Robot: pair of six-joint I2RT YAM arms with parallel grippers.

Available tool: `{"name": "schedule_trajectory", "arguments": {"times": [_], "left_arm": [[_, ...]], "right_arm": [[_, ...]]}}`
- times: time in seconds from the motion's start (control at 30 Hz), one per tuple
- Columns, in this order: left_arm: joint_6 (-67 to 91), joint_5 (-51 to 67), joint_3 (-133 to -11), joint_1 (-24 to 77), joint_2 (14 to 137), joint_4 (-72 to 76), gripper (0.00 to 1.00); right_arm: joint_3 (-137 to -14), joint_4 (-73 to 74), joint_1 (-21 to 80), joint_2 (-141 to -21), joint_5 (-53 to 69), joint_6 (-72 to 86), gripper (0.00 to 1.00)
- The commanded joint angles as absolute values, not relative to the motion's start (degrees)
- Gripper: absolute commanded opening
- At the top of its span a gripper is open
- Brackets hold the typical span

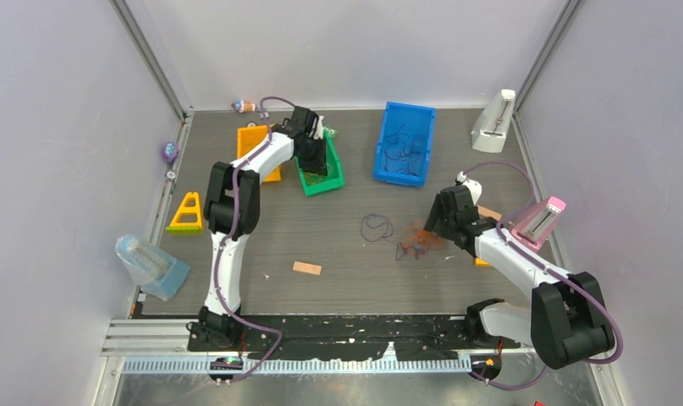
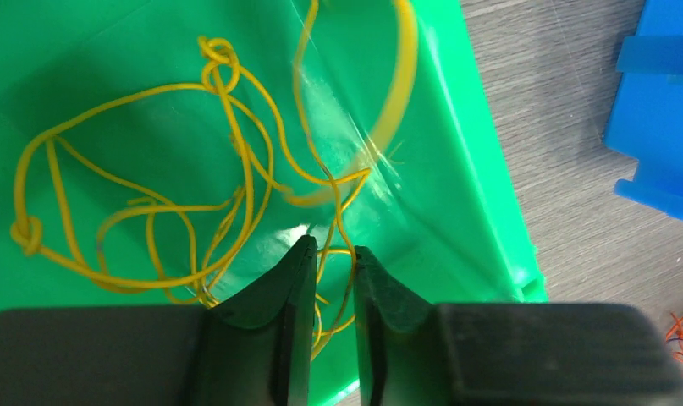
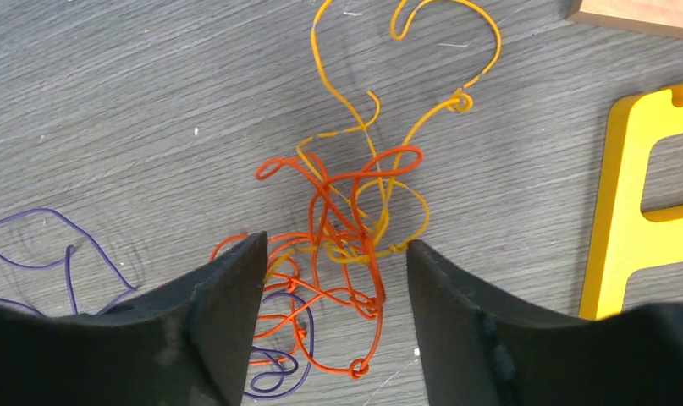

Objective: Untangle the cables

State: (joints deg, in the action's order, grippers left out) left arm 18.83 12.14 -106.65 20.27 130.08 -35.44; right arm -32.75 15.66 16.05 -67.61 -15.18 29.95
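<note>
A tangle of orange cable (image 3: 329, 203), yellow cable (image 3: 462, 101) and purple cable (image 3: 310, 321) lies on the table right of centre (image 1: 418, 244). A loose purple loop (image 1: 376, 227) lies just left of it. My right gripper (image 3: 336, 245) is open and hangs right over the tangle, one finger on each side (image 1: 429, 233). My left gripper (image 2: 333, 249) is over the green bin (image 2: 456, 169) at the back (image 1: 329, 182). Its jaws stand a narrow gap apart, and loose yellow cable (image 2: 217, 57) lies in the bin beneath them.
A blue bin (image 1: 405, 144) with dark cables stands at back centre. An orange bin (image 1: 253, 148), a yellow triangle (image 1: 187, 213) and a clear container (image 1: 147, 262) are on the left. A wooden block (image 1: 306, 268) lies in front. A yellow frame (image 3: 625, 211) lies right of the tangle.
</note>
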Motion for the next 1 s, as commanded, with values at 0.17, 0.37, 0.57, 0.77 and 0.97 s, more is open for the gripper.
{"name": "schedule_trajectory", "arguments": {"times": [0.17, 0.37, 0.57, 0.77, 0.97], "left_arm": [[15.17, 9.92, -108.61, 21.39, 118.63, -35.17, 0.46], [14.89, 9.05, -100.55, 23.16, 109.01, -30.65, 0.58], [13.47, 8.18, -88.98, 28.72, 98.22, -24.44, 0.66], [13.54, 9.38, -80.92, 34.66, 93.63, -21.85, 0.67], [14.79, 11.43, -73.66, 36.15, 91.95, -21.12, 0.66]], "right_arm": [[-35.34, 13.38, 15.91, -67.91, -9.61, 28.43, 0.12], [-33.55, 7.16, 17.17, -66.25, 6.42, 26.30, 0.05], [-33.89, 4.98, 20.94, -61.29, 16.24, 25.25, 0.30], [-36.77, 15.90, 20.36, -56.75, -3.27, 25.60, 0.85], [-37.11, 16.31, 18.96, -58.58, -2.64, 25.51, 0.89]]}}
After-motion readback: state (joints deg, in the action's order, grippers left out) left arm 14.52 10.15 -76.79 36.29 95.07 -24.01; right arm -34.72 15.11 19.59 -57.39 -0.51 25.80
